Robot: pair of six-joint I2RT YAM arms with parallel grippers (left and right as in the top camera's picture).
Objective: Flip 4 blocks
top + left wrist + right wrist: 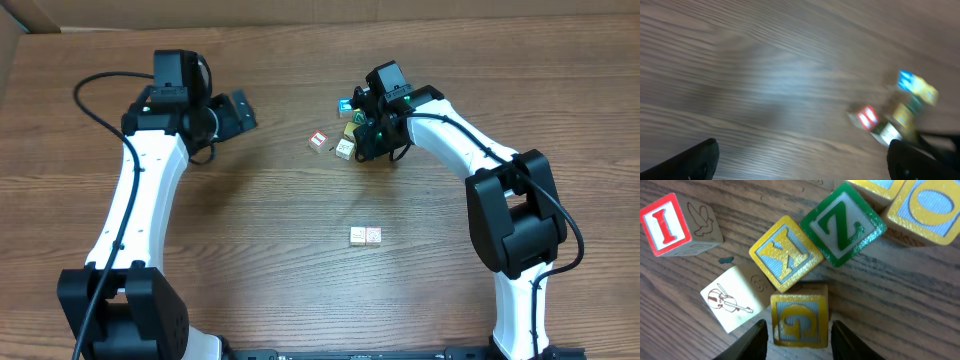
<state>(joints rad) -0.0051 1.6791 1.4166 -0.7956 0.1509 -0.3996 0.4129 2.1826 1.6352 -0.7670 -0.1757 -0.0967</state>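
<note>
right pincer [799, 336], half open, straddles the yellow g block [800, 316].

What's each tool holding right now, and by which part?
Left tool: open, nothing. Right tool straddles the yellow wooden G cube across opposite side faces; actual grip cannot be told.
</note>
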